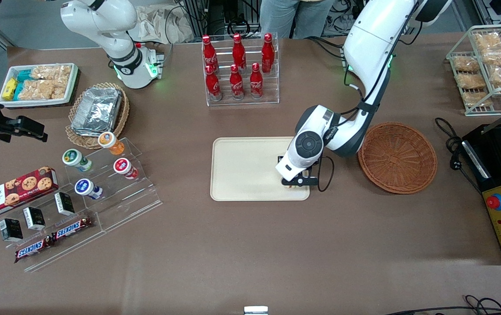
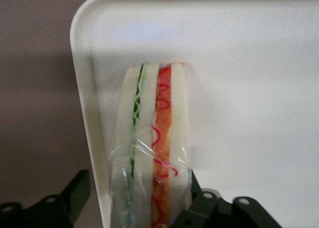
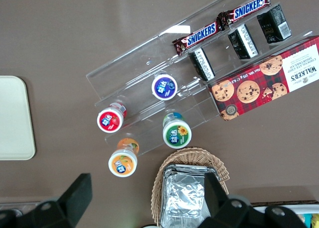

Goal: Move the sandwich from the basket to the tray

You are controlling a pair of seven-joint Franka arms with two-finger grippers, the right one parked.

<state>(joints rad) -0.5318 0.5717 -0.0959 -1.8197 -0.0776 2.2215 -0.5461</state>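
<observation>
Now the gripper [image 2: 149,208] releases the plastic-wrapped sandwich [image 2: 152,143], white bread with green and red filling, over the tray [image 2: 249,63].

**Even overhead light, soft shadows**

Bright, diffuse light falls from above. The gripper [image 1: 296,181], low over the tray [image 1: 241,168], throws a faint shadow toward 9 o'clock. In the wrist view the sandwich [image 2: 152,138] wrapper glints, the tray surface nearly washes out, and the nearest black fingers [image 2: 75,193] blur
</observation>
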